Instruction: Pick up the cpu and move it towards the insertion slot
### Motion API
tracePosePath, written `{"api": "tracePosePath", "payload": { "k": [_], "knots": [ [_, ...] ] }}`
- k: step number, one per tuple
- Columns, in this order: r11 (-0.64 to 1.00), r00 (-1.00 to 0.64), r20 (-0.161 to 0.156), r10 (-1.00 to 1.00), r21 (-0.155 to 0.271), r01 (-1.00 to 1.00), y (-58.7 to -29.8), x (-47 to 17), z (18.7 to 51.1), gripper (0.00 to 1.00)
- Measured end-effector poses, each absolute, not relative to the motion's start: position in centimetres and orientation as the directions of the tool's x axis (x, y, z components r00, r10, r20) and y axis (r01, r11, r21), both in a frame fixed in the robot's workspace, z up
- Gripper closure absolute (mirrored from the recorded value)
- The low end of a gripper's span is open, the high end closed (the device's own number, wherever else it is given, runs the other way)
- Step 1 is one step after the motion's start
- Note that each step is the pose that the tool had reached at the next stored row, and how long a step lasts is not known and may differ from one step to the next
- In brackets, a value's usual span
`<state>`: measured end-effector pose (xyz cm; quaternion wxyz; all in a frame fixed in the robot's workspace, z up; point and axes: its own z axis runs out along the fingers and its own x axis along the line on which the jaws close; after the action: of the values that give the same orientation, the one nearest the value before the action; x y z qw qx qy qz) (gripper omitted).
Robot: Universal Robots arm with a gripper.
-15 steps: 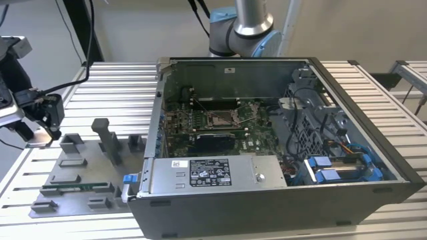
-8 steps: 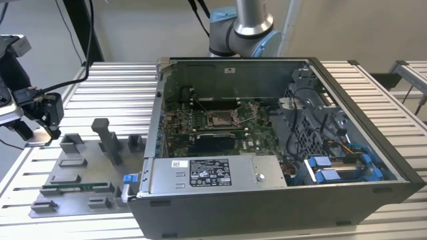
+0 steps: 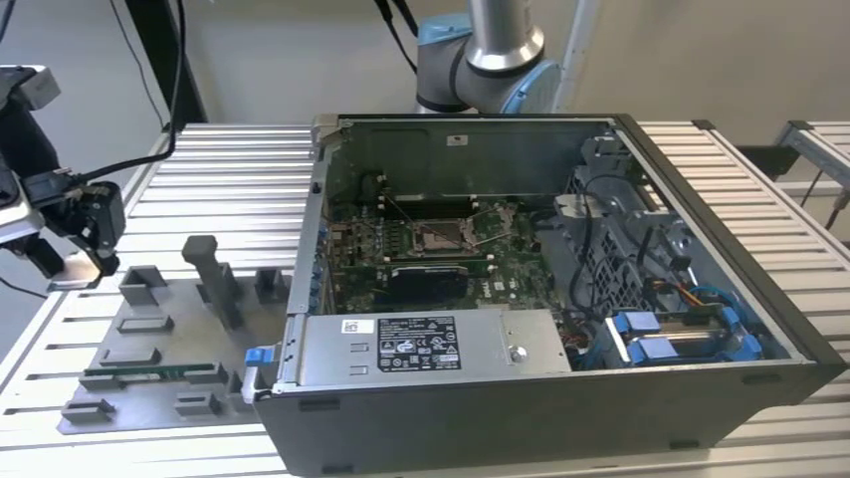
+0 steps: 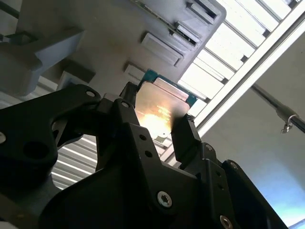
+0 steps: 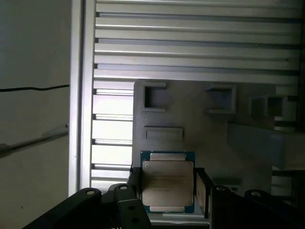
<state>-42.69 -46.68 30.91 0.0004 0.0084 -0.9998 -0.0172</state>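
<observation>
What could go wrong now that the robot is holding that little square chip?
The tool pinches the cpu by just two edges, so it might slip or tilt. The insertion slot sits deep inside the computer case, so the tool could bump a wall or the cables. In the exterior view, the tall post on the tray stands in between.

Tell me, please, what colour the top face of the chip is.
Silvery-white, framed by a blue-green edge; the chip shows this best in the first wrist view.
</observation>
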Motion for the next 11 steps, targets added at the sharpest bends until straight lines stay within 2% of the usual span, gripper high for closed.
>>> {"api": "tracePosePath", "payload": {
  "k": [11],
  "knots": [
    [0.999, -1.000, 0.001, -0.017, 0.035, -0.017, -46.7, -42.7, 33.2, 1.00]
  ]
}}
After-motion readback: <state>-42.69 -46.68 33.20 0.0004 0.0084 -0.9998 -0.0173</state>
